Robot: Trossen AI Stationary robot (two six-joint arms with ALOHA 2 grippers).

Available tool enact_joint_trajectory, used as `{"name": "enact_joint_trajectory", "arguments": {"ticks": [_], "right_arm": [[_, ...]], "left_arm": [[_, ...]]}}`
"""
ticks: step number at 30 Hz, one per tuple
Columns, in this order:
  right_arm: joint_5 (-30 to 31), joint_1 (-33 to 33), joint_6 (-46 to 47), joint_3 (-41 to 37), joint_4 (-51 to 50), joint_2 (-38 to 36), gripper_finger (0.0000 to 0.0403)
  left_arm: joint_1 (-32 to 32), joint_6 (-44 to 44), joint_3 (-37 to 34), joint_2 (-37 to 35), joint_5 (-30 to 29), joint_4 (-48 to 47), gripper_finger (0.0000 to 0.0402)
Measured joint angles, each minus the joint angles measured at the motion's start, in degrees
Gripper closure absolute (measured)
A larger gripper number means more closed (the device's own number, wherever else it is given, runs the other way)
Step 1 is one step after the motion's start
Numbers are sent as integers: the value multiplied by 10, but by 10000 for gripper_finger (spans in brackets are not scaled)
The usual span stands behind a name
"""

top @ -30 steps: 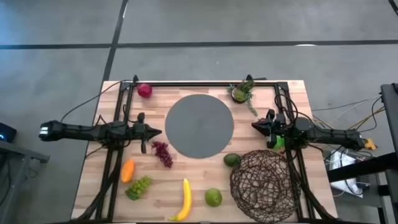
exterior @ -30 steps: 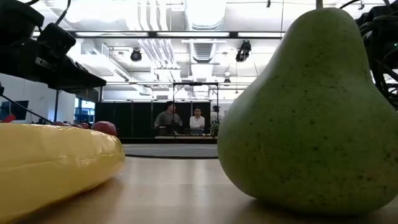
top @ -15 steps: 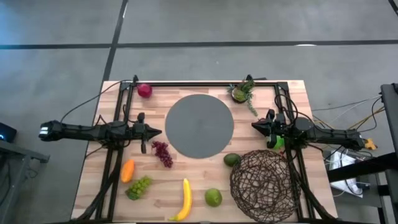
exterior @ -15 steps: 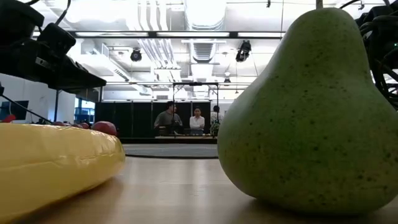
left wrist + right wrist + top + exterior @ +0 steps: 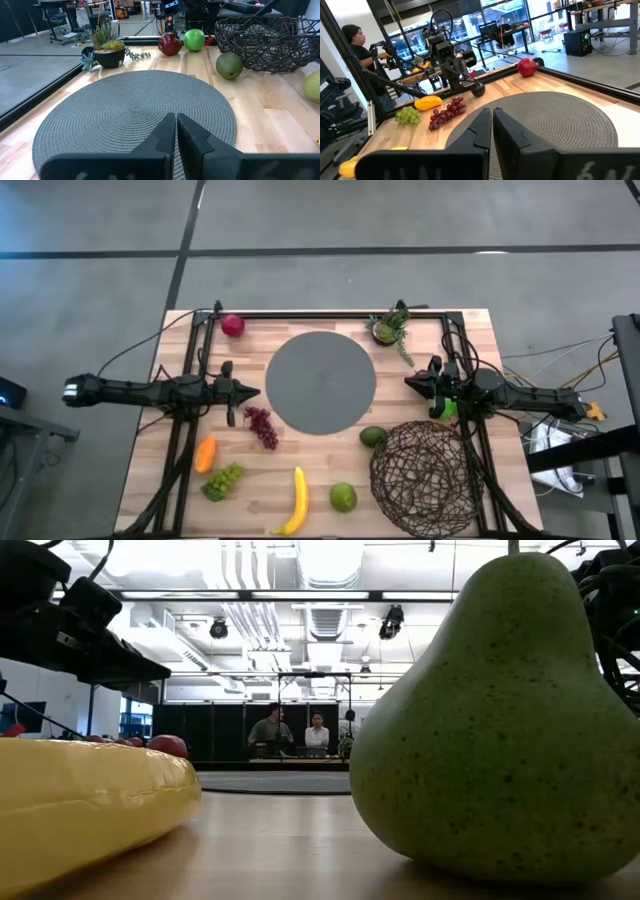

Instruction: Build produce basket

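My two arms are dark and slim, built of jointed segments. The left arm [image 5: 150, 391] carries a small white light at its outer end; the right arm [image 5: 520, 397] has trailing cables and a green apple beneath it.

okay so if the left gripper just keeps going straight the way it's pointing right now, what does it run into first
Probably nothing at first: the left gripper, fingers shut, points across the grey mat. It would pass over that flat mat, and the first solid thing beyond looks like the right gripper, facing it from the other side. Height is unclear.
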Motion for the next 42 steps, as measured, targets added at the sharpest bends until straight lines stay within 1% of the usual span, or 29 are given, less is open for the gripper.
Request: {"name": "enact_joint_trajectory", "arguments": {"ticks": [12, 14, 15, 18, 20, 23, 25, 28, 31, 34, 36, 38, 42], "right_arm": [[1, 0, 9, 0, 12, 0, 394], [1, 0, 58, 0, 36, 0, 394], [1, 0, 101, 0, 48, 0, 394], [2, 0, 274, 8, 55, 0, 394], [2, 0, 363, 9, 58, 0, 394], [0, 0, 449, 9, 52, 0, 394], [0, 0, 472, 9, 54, 0, 394], [0, 0, 453, 9, 83, 0, 394], [0, 0, 420, 11, 137, 1, 394], [10, 0, 410, 41, 130, 13, 394], [24, 0, 401, 81, 71, 35, 394], [31, 0, 376, 134, -19, 72, 394], [22, 0, 309, 264, -200, 176, 394]], "left_arm": [[0, 0, 0, 0, 0, 0, 402], [0, 0, 0, 0, 0, 0, 402], [0, 0, 0, 0, 0, 0, 402], [0, 0, 0, 0, 0, 0, 402], [0, 0, 0, 0, 0, 0, 402], [0, 0, 0, 0, 0, 0, 402], [0, 0, 0, 0, 0, 0, 402], [0, 0, 0, 0, 0, 0, 402], [0, 0, 0, 0, 0, 0, 402], [0, 0, 0, 0, 0, 0, 402], [0, 0, 0, 0, 0, 0, 402], [0, 0, 0, 0, 0, 0, 402], [0, 0, 0, 0, 0, 0, 402]]}}
